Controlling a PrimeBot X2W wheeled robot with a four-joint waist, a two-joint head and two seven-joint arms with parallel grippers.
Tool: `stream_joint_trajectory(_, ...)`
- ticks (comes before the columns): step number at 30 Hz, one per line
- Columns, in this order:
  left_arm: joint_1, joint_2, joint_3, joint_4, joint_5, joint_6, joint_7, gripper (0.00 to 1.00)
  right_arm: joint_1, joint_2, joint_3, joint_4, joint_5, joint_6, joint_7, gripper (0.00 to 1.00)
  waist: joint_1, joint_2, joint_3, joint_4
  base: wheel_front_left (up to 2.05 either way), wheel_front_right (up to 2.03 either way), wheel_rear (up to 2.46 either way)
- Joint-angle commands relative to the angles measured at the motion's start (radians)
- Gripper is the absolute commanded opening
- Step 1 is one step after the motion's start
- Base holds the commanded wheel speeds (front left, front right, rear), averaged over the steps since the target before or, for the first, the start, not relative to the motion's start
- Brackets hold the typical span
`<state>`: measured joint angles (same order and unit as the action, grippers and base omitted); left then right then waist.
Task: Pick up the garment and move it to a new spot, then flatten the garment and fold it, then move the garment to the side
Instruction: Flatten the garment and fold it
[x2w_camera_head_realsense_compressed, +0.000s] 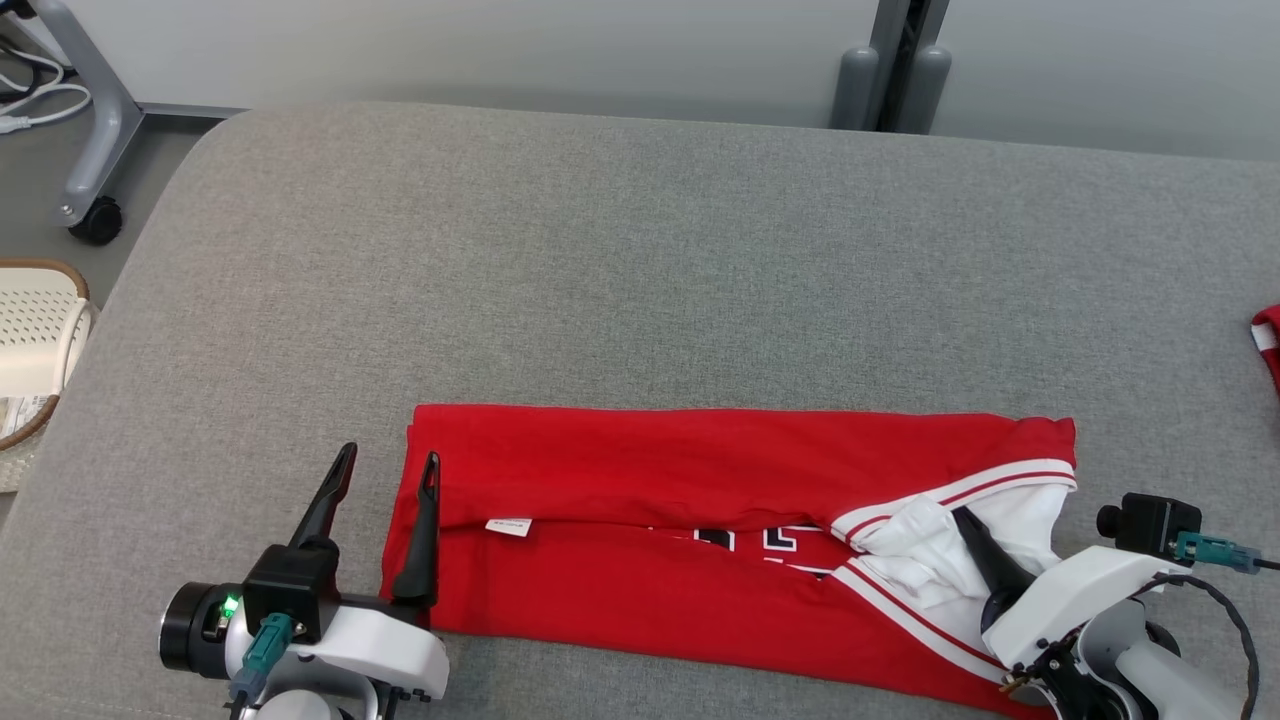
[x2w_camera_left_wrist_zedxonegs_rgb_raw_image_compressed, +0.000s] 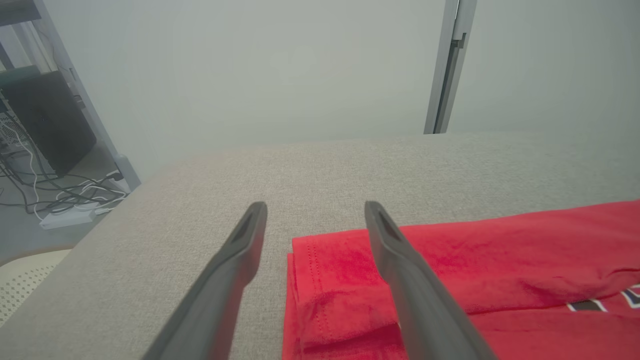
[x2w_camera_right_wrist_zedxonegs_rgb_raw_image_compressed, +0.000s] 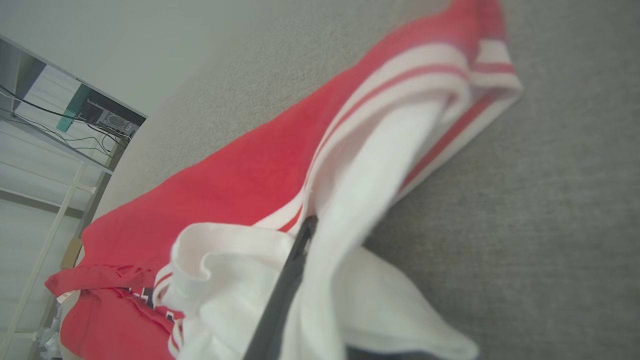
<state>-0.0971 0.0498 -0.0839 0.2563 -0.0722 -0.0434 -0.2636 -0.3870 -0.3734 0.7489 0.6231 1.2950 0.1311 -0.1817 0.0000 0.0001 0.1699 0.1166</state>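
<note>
Shows the red garment (x2w_camera_head_realsense_compressed: 620, 470) lying as a long folded band across the near part of the grey-covered table (x2w_camera_head_realsense_compressed: 640, 250), long edges running left to right. Carries a small white label (x2w_camera_head_realsense_compressed: 508, 525) along the middle fold, with dark lettering peeking out further right. Ends on the right in white fabric with red-and-white striped trim, bunched rather than flat.

Finds the left claw (x2w_camera_head_realsense_compressed: 391, 452) at the garment's left end, fingers spread wide, one over bare table and the other over the red hem. Grips nothing. From the left wrist, puts the left claw (x2w_camera_left_wrist_zedxonegs_rgb_raw_image_compressed: 315, 206) astride the folded corner of the garment (x2w_camera_left_wrist_zedxonegs_rgb_raw_image_compressed: 500, 250); cannot tell whether touching.

Finds the right claw (x2w_camera_head_realsense_compressed: 965, 518) at the right end, pressed together and pinching the white fabric, which drapes over its dark fingers. From the right wrist, shows the right claw (x2w_camera_right_wrist_zedxonegs_rgb_raw_image_compressed: 309, 222) sunk in white folds of the garment (x2w_camera_right_wrist_zedxonegs_rgb_raw_image_compressed: 240, 175).

Also takes in a second red piece (x2w_camera_head_realsense_compressed: 1268, 340) at the table's right edge, well apart, and a pale perforated basket (x2w_camera_head_realsense_compressed: 30, 340) beyond the left end.
</note>
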Motion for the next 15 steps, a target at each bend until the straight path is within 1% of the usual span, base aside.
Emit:
stream_joint_trajectory(1, -0.010, 0.003, 0.003, 0.002, 0.000, -0.004, -0.002, 1.00, 0.012, -0.012, 0.014, 0.026, 0.007, 0.000, -0.007, 0.00, 0.0000, -0.0001, -0.005, -0.001, 0.00, 0.00, 0.00)
stream_joint_trajectory(10, 0.002, 0.003, -0.001, 0.005, -0.006, -0.004, -0.002, 1.00, -0.029, -0.055, 0.044, 0.082, -0.014, -0.003, -0.031, 0.00, 0.0000, -0.0001, -0.024, -0.003, 0.00, 0.00, 0.00)
stream_joint_trajectory(15, 0.007, 0.003, -0.003, 0.004, -0.009, -0.002, -0.002, 1.00, -0.065, -0.095, 0.064, 0.127, -0.037, -0.003, -0.030, 0.00, 0.0000, -0.0001, -0.032, -0.002, 0.00, 0.00, 0.00)
